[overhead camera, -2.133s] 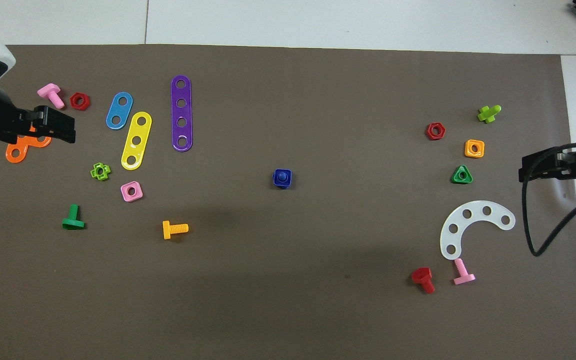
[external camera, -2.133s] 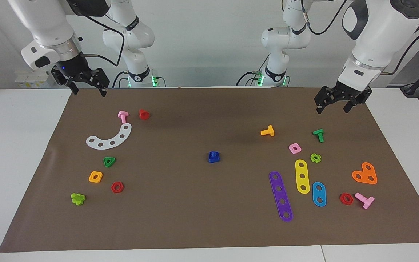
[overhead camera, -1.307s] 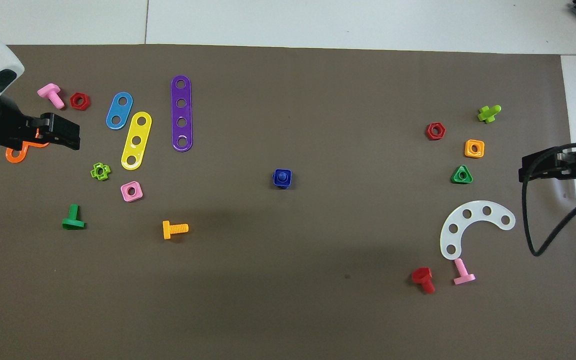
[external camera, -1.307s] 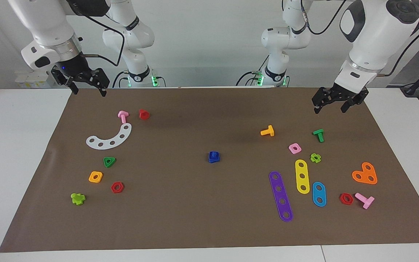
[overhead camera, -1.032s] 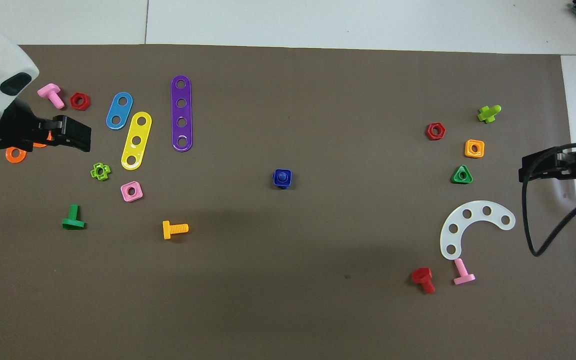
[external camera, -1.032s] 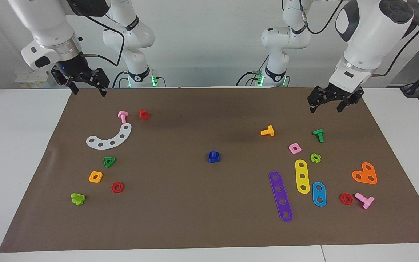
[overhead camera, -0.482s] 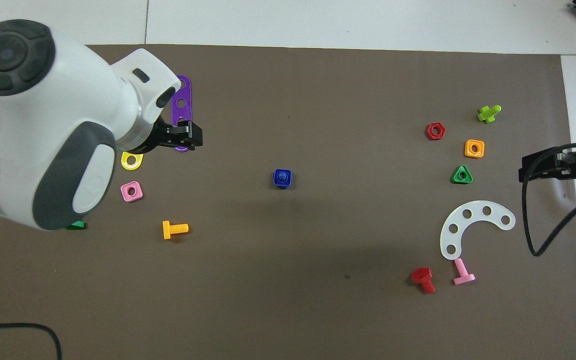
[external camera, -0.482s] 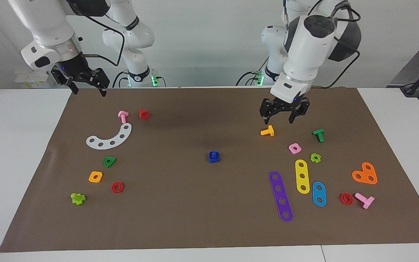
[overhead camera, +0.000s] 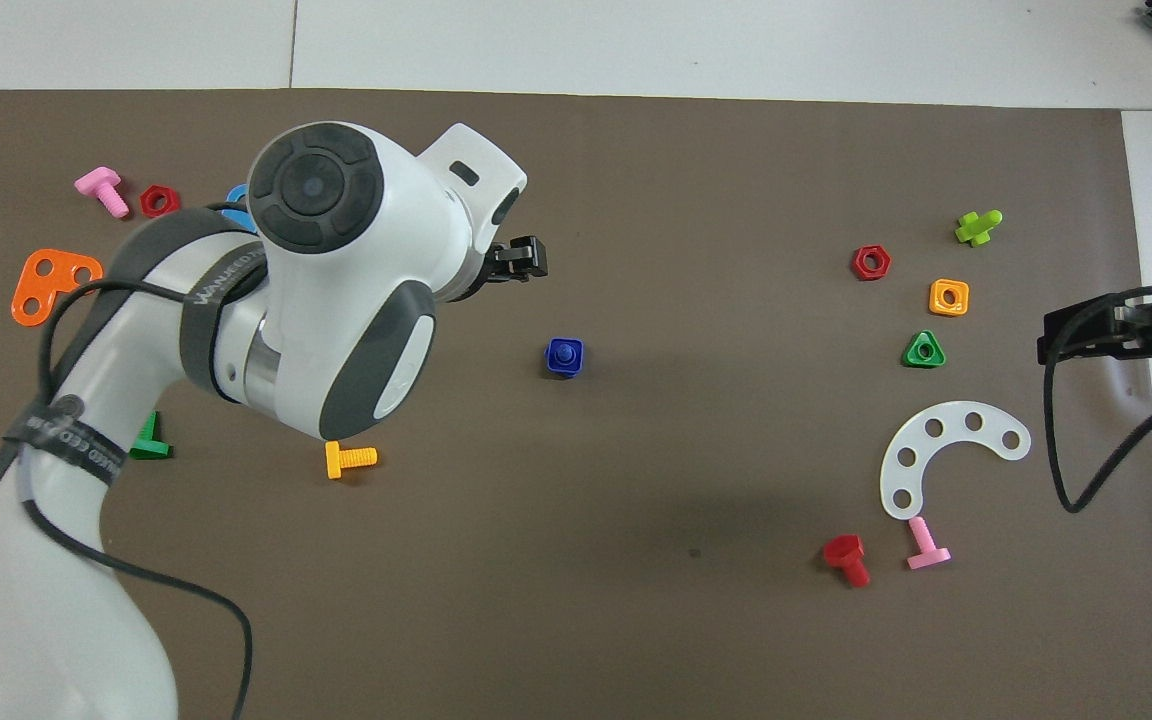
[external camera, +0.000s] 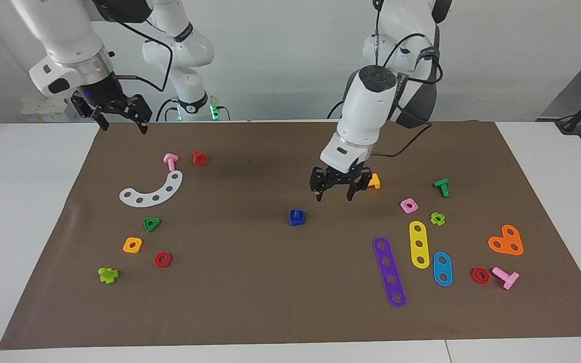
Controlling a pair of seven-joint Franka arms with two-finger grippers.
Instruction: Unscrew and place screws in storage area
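**Left arm closes in on blue screw at mid-counter**

The right tool (external camera: 119,117) hangs above the mat's edge at the right arm's end of the counter, fingers spread and holding nothing; this arm waits. Below it lies the storage area (external camera: 141,214), a bare patch of mat ringed by the white strip (external camera: 152,191), green nut (external camera: 151,224), orange nut (external camera: 132,245) and red nut (external camera: 162,259), apparently kept free to receive parts. Nothing blue rests there yet, so the job looks barely begun.

At the mat's middle sits the blue screw (external camera: 296,216), upright and threaded into its blue nut (external camera: 296,220), well apart from every other piece, seemingly set out alone so that a tool can come down on it unhindered.

The left tool (external camera: 340,187) hovers over bare mat just beside the screw, toward the left arm's end, fingers spread, pointing down and carrying nothing, a posture that suits a descent onto the screw's head. The orange screw (external camera: 374,181) peeks out beside it. The likely next need is to centre over the head, then pinch and twist.
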